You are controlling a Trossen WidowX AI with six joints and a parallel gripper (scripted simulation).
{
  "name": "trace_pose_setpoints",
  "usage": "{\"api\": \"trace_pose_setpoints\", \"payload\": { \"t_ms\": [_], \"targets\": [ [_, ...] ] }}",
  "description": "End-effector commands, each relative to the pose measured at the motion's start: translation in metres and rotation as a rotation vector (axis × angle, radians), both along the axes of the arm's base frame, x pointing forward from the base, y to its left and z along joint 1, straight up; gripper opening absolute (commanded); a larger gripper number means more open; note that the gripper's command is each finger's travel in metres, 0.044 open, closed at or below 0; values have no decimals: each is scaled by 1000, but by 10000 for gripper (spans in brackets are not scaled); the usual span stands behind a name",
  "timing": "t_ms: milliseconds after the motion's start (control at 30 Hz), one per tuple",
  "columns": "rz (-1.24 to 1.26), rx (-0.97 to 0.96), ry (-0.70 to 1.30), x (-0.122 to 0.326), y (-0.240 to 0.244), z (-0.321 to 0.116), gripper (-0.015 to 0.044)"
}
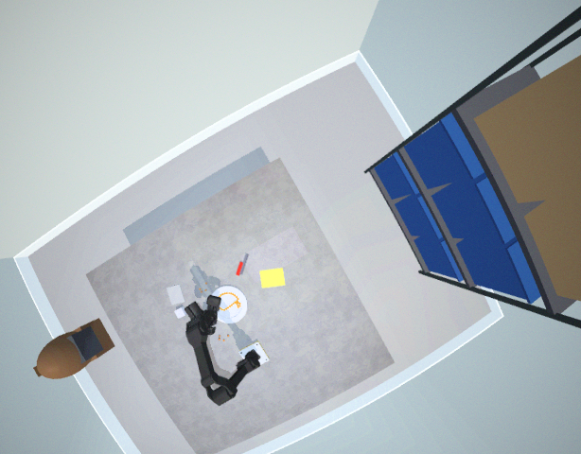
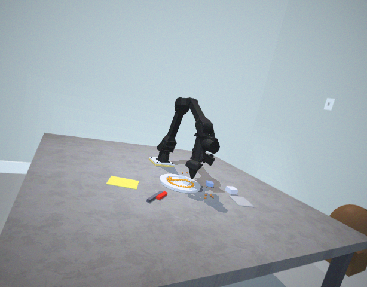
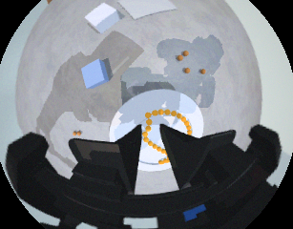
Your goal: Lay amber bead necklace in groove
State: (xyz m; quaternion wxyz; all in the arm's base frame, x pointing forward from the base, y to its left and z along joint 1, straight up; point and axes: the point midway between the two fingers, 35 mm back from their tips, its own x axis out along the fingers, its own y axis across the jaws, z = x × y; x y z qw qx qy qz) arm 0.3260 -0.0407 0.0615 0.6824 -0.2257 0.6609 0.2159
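Observation:
The round white bead board (image 1: 232, 320) (image 2: 164, 184) (image 3: 118, 121) lies flat on the table. The amber bead necklace (image 1: 237, 304) (image 2: 169, 178) (image 3: 167, 112) lies on it as an uneven loop, with an arc along one side, a stretch cutting inward and a bunched part near the rim. I cannot tell which beads sit in the groove. My gripper (image 2: 193, 178) (image 3: 150, 126) is partly open, tips down, over the board's edge region. In the wrist view some beads show between and beyond the fingertips, none visibly pinched. The right finger hides part of the necklace.
A blue block (image 2: 210, 183) (image 3: 94, 73), a white block (image 2: 231, 189) (image 3: 103, 17) and a grey flat piece (image 2: 241, 200) lie beyond the board. Loose brown beads (image 2: 211, 195) (image 3: 185, 53) are scattered nearby. A red-and-dark stick (image 1: 239, 268) (image 2: 161, 195) and yellow sheet (image 1: 272, 277) (image 2: 122, 182) lie on the other side.

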Motion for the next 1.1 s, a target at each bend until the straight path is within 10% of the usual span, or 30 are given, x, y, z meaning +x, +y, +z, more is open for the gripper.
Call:
{"api": "trace_pose_setpoints", "payload": {
  "t_ms": [0, 1067],
  "targets": [
    [4, 0, 4, 0, 0, -8, 120],
    [4, 0, 5, -1, 0, -20, 0]
  ]
}}
